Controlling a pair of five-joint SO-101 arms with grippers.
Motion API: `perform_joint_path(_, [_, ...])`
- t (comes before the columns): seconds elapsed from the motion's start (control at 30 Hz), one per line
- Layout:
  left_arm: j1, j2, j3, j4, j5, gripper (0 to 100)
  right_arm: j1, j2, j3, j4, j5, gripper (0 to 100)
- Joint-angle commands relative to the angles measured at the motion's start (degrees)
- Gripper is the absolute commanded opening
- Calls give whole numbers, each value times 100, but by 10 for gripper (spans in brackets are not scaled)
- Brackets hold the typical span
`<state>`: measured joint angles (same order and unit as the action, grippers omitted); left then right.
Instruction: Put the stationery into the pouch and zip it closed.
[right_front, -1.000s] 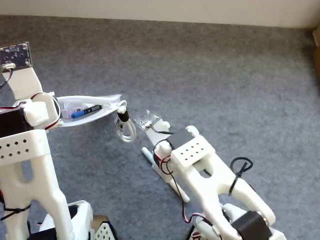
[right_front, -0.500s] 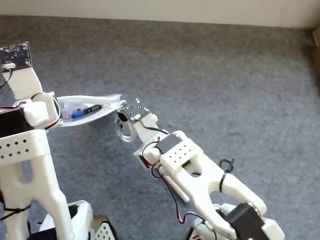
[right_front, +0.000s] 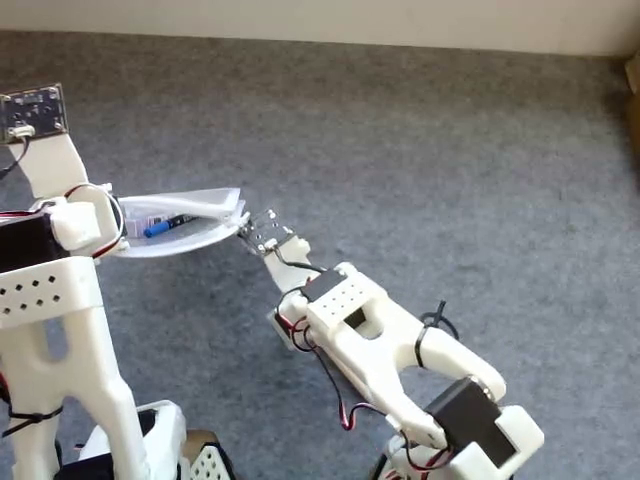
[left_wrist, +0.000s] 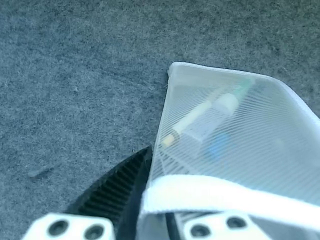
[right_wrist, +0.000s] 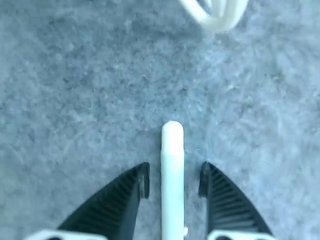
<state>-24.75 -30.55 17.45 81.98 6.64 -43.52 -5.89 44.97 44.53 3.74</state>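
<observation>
The left gripper (left_wrist: 152, 167) is seen clamped on one end of the pouch (left_wrist: 235, 130). One dark ribbed jaw lies against the mesh, and the pouch's white band is stretched across beside it. In the high view this gripper (right_front: 112, 228) is found at the left, and the pouch (right_front: 215, 200) is held out from it over the grey carpet (right_front: 450, 150).

The right gripper (right_wrist: 172, 175) is held partly open. A white rod (right_wrist: 172, 150) stands between its jaws, with a gap left on either side, and nothing is gripped. Past the tips a white cord loop (right_wrist: 212, 17) is seen above the carpet. From above, the right gripper (right_front: 252, 230) is placed right at the pouch's free end. Whether the pouch is touched there cannot be told.

The pouch is made of translucent white, finely striped mesh. Through it a blue pen (right_front: 172, 224), a white pen (left_wrist: 187, 127) with a cream tip and a green piece (left_wrist: 244, 87) can be made out.
</observation>
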Motion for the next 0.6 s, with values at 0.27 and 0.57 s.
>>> perform_joint_path(0.27, [-22, 66, 22, -114, 26, 7, -57, 497, -31, -13, 0, 9])
perform_joint_path(0.57, [-22, 66, 22, -114, 26, 7, -40, -1033, 251, 259, 0, 5])
